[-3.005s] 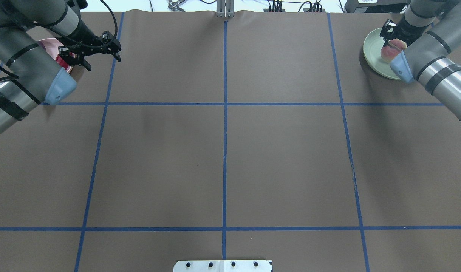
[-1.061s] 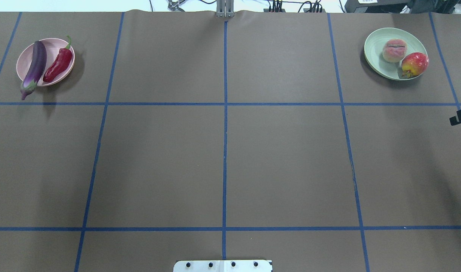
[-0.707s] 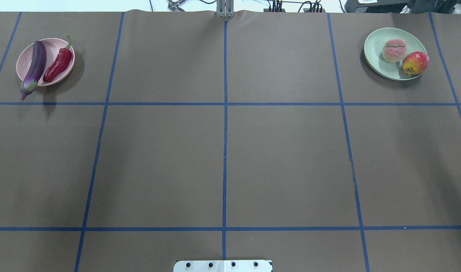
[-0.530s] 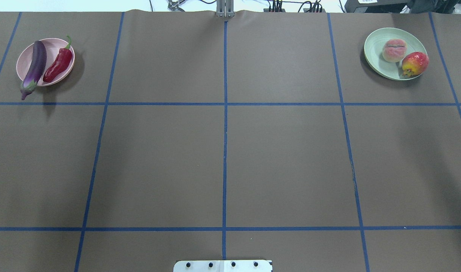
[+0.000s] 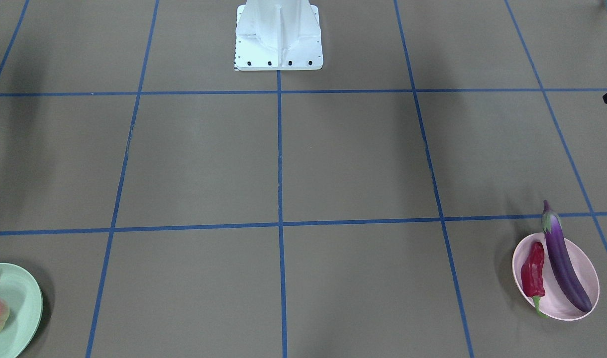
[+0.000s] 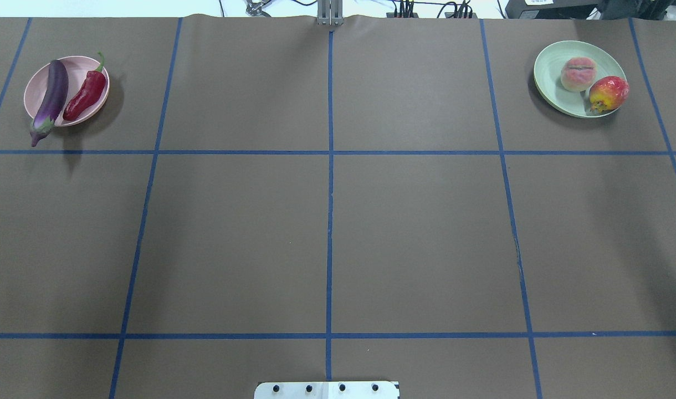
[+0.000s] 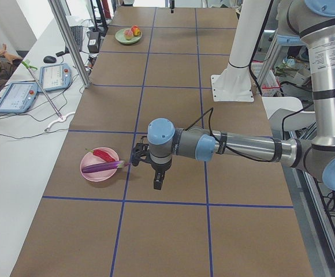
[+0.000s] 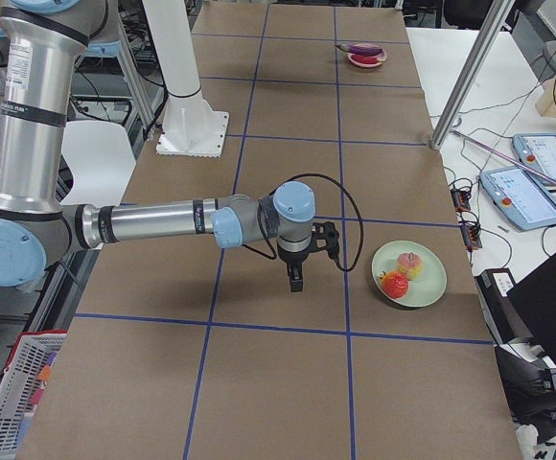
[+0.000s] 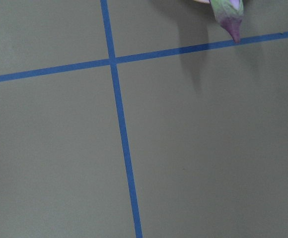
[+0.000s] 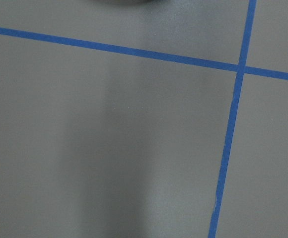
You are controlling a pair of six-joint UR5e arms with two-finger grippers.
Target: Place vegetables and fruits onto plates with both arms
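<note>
As the brown table (image 6: 415,233) is being followed outward from the white base (image 6: 327,389) at its near edge, the two grippers are being met first. The left gripper (image 7: 157,182) is being held pointing down above the surface, just on the robot's side of the pink plate (image 6: 77,62) and close to the cap of the eggplant (image 7: 101,167). The right gripper (image 8: 296,280) is being held likewise, near the green plate (image 6: 551,72) but apart from it. How far either pair of fingers is being spread cannot be told, since each is being shown only small and from the side, but nothing is being gripped. Farther out, at the far left corner, the eggplant and the red chili pepper (image 6: 85,95) are being carried side by side on the pink plate, with the eggplant's cap end overhanging the rim toward the robot. At the far right corner, the peach (image 6: 578,73) and the pomegranate (image 6: 609,93) are being carried just beside each other on the green plate, the pomegranate at the rim nearer the table's right edge.
</note>
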